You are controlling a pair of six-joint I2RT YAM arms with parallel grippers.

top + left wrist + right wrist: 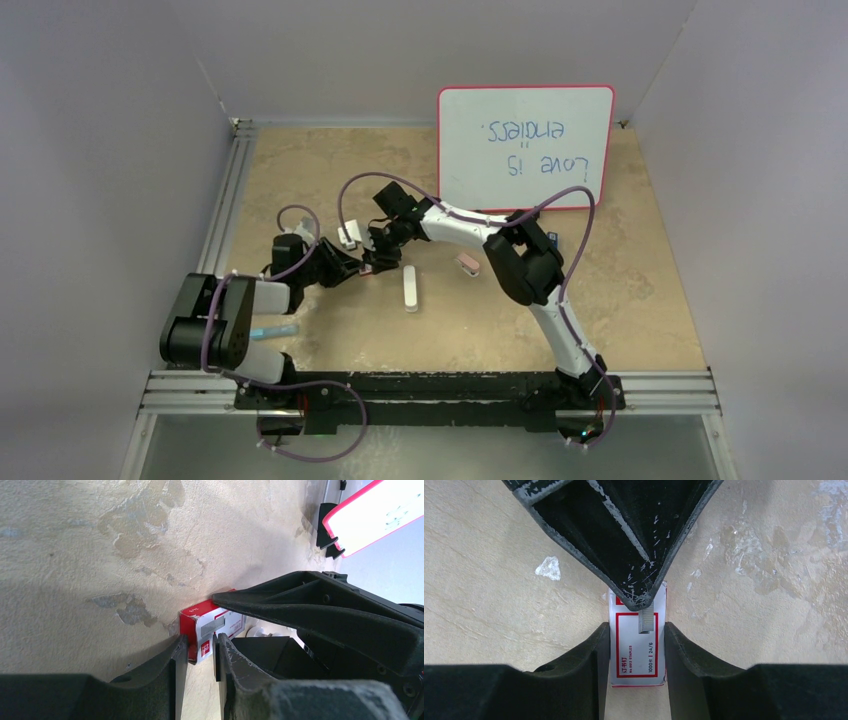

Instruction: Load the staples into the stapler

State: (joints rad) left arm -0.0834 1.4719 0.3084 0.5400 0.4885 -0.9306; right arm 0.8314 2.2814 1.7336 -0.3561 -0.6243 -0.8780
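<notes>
Beige, mottled table (620,300) fills the overhead view, with a pink-edged whiteboard (525,145) propped at the far side. A slim pale-blue strip shows, near the front left, sticking out from under the left arm's elbow. The white bar (410,288) of the stapler and a pink piece (467,263) lie mid-table. The left gripper (358,267) and right gripper (376,250) meet tip to tip just left of the bar. What sits between them is too small to make out here.

From the left wrist, a red-and-white staple box (200,630) lies flat on the table. The staples (212,625) show as a short grey ridged strip on its white top face. I cannot tell whether they are loose or printed there. The left fingers (175,670) stand a narrow gap apart with the near end of the box in that gap. Whether they press it is unclear. The right gripper's black finger reaches over the far end of the box.

From the right wrist, the box lies lengthwise between the right fingers, which sit flush against both long sides and clamp it. The grey strip pokes out directly under the left gripper's pointed tip, which touches the top of the box.
</notes>
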